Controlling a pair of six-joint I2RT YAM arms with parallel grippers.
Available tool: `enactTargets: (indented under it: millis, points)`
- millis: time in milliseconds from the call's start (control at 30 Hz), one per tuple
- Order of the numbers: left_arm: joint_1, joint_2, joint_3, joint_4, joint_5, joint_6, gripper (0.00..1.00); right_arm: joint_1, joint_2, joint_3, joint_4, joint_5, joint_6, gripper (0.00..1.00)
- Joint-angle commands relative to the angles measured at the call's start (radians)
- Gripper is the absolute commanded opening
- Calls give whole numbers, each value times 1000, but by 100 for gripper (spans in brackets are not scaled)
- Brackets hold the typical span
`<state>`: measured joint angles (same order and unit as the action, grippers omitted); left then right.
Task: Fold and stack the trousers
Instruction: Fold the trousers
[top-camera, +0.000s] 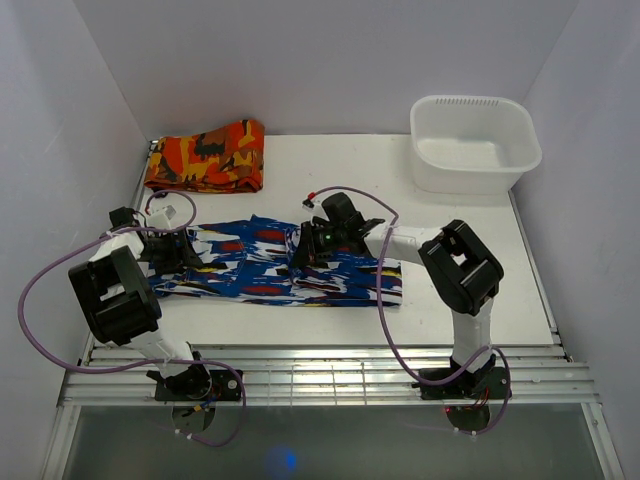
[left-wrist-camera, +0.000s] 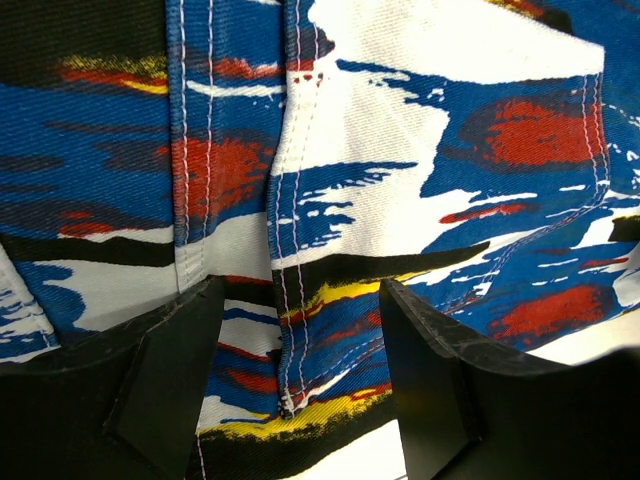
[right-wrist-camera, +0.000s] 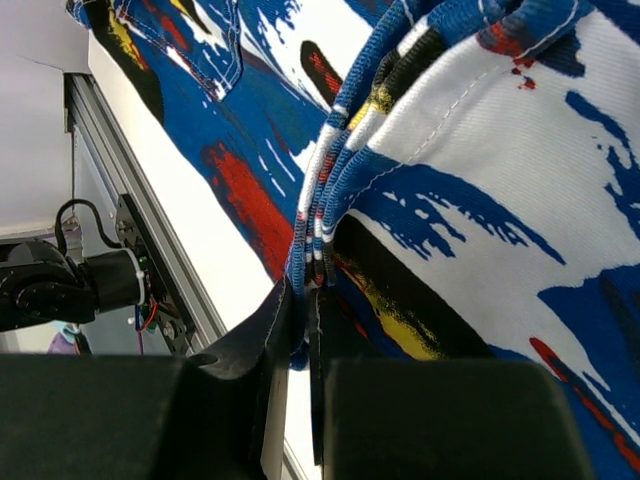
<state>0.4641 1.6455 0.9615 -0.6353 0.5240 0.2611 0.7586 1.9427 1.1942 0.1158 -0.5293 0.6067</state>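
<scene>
The trousers (top-camera: 270, 270), blue and white with red, yellow and black marks, lie stretched across the middle of the table (top-camera: 330, 160). My left gripper (top-camera: 172, 250) is at their left end, open, its fingers (left-wrist-camera: 165, 370) straddling a stitched seam (left-wrist-camera: 290, 330) close above the cloth. My right gripper (top-camera: 308, 246) is over the middle of the trousers, shut on a bunched fold of several cloth edges (right-wrist-camera: 320, 250) that rises from between its fingers (right-wrist-camera: 270, 340).
A folded orange, red and black cloth (top-camera: 208, 157) lies at the back left. A white plastic tub (top-camera: 473, 142) stands at the back right. The metal rail (top-camera: 330, 375) runs along the table's near edge, with white walls on three sides.
</scene>
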Motion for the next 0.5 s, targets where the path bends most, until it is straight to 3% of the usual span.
enactTargets:
  millis: [0,33,67,133,167,267,400,467]
  points:
    - [1,16,-43,-15,-64,17,76,19,33,57,71,-35,24,8]
    - [1,14,-41,-15,-62,15,76,19,42,62,70,-41,24,9]
    - [1,11,-43,-15,-61,17,76,18,51,65,67,-43,24,21]
    - [1,5,-37,-23,-42,23,76,18,53,70,67,-49,21,33]
    - [1,1,-32,-29,-27,30,76,18,52,74,65,-58,16,47]
    - [1,-53,6,-72,86,73,77,13,22,122,41,-108,-53,69]
    - [1,-165,106,-132,250,95,81,-51,-53,199,-80,-236,-197,84]
    - [-2,-216,187,-162,365,95,85,-93,-115,193,-157,-373,-295,82]
